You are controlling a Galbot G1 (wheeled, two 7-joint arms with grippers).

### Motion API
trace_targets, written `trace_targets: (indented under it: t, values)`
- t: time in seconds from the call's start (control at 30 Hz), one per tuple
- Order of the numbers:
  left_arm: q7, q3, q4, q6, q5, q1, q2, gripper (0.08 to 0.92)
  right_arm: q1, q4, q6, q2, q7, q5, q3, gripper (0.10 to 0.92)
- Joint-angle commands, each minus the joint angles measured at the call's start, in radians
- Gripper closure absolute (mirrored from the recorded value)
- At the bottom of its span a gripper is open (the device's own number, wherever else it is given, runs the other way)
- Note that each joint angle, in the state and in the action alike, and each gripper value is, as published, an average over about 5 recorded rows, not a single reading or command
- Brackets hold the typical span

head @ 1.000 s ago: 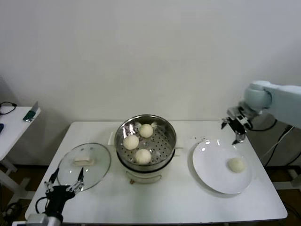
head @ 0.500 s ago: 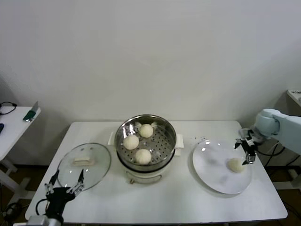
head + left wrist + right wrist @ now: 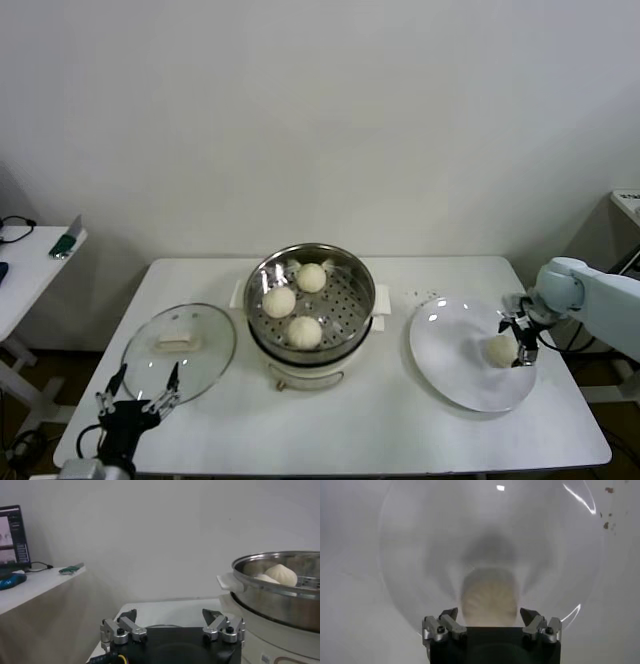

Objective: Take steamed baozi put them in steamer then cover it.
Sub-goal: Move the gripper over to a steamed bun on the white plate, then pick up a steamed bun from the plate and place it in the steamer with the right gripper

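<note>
No writing can be read on any thing. The cover (image 3: 179,352) lies flat on the table (image 3: 380,425), left of the steamer (image 3: 310,305), and its oblong handle runs left to right. Three baozi (image 3: 305,331) sit in the steamer basket. The fourth baozi (image 3: 499,349) is on the plate (image 3: 450,365), at the table's right side. The right gripper (image 3: 519,341) is low over this bun with its jaws wide apart, one on each side, and they hold nothing. The left gripper (image 3: 135,392) waits at the front left table edge, jaws also apart and empty.
</note>
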Motion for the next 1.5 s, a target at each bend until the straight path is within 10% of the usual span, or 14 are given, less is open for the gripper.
trace_targets:
  t: [0.03, 0.67, 1.1, 1.5]
  values:
    - [-0.001, 0.0, 0.0, 0.0, 0.001, 0.001, 0.002, 0.177, -0.075, -0.022, -0.013, 0.0, 0.015, -0.018, 0.081, 0.204]
    - [-0.004, -0.002, 0.0, -0.006, 0.01, -0.003, 0.004, 0.177, 0.126, 0.052, 0.001, -0.024, -0.025, 0.041, -0.044, 0.363]
    - [-0.01, -0.002, 0.0, 0.004, 0.01, -0.017, 0.014, 0.177, 1.011, 0.344, -0.068, 0.179, -0.065, 0.587, -0.641, 0.358]
    - [-0.024, -0.004, 0.0, 0.01, 0.013, -0.039, 0.014, 0.177, 0.892, 0.461, -0.22, 0.419, 0.078, 0.811, -0.46, 0.355]
